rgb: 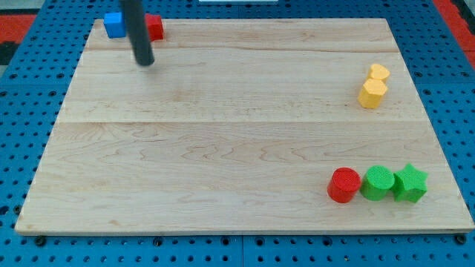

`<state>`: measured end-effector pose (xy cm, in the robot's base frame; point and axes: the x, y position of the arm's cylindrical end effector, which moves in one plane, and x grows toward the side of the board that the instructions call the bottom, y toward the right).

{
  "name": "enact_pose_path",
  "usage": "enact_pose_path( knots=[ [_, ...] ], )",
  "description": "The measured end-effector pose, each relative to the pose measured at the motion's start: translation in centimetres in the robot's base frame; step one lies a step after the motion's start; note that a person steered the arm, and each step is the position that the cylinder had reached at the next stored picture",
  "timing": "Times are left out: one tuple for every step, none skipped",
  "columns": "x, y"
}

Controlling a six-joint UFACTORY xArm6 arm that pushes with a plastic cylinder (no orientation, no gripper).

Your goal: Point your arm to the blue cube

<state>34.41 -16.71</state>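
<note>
The blue cube point(114, 24) sits at the top left corner of the wooden board point(223, 133). A red block point(154, 27) lies just to its right, partly hidden behind my rod. My tip point(145, 62) rests on the board a little below and to the right of the blue cube, apart from it.
Two yellow blocks point(375, 85) touch each other near the right edge. A red cylinder point(344, 185), a green cylinder point(378, 182) and a green star-shaped block point(410, 183) stand in a row at the bottom right. A blue pegboard surrounds the board.
</note>
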Motion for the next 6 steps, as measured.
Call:
enact_pose_path(
  knots=[
    [1.4, 0.0],
    [-0.5, -1.7],
    [-3.6, -5.8],
    [-7.0, -10.4],
    [-11.0, -13.6],
    [-12.6, -13.7]
  ],
)
